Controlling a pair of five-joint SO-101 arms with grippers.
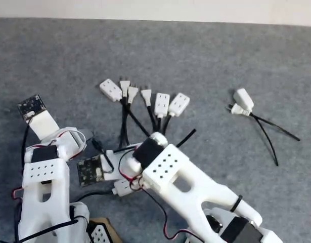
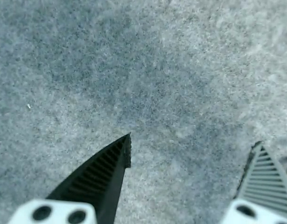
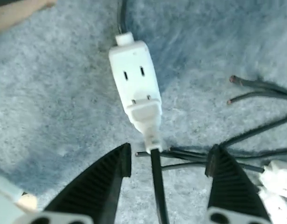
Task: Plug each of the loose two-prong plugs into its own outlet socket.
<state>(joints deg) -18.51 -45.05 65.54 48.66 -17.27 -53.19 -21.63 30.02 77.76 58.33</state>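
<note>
a fan of white plugs (image 1: 132, 92) and sockets (image 1: 162, 104) lies mid-table, another pair (image 1: 242, 103) well apart.

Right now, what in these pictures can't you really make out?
High view: the black cords run under the right arm, so their far ends are hidden.
Right wrist view: white connectors are cut off by the frame edge.
Right wrist view: whether the plug sits fully in its socket is too fine to tell.

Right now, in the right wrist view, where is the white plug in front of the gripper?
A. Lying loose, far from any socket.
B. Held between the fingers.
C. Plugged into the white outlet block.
C: the plug sits with its prongs in the outlet block, ahead of the open right gripper.
</note>
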